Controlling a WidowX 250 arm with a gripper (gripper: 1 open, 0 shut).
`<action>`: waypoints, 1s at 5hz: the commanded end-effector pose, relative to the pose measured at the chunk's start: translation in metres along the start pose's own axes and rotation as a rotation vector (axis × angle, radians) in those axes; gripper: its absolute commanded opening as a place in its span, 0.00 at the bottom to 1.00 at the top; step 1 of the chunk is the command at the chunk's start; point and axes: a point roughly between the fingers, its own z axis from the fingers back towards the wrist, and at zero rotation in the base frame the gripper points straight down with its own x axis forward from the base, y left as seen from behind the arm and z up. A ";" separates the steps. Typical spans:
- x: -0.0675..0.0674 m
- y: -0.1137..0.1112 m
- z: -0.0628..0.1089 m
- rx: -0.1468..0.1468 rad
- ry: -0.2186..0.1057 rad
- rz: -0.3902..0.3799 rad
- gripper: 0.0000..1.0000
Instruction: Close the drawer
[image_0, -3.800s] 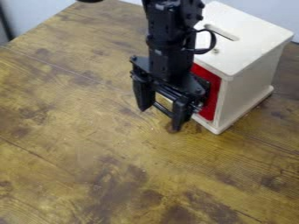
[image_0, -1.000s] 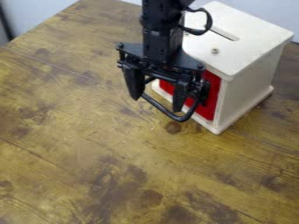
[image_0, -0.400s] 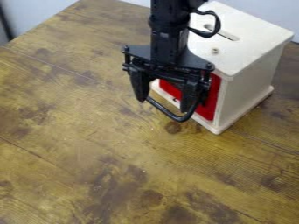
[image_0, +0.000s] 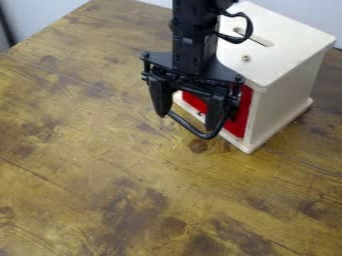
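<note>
Gripper (image_0: 189, 108) hangs wide open and empty just before the drawer (image_0: 215, 110). Drawer seems nearly flush with the cube (image_0: 278, 70); an off-centre push could skew or slide the cube.

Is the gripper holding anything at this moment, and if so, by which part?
Nothing is held. The gripper hangs with its jaws wide open in front of the red drawer, which sits in the pale wooden cube; no finger closes on the drawer.
</note>
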 end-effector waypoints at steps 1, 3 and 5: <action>0.007 0.001 0.030 -0.019 -0.092 -0.037 1.00; -0.002 0.005 0.024 -0.020 -0.105 -0.072 1.00; 0.002 0.000 0.016 -0.004 -0.098 0.032 1.00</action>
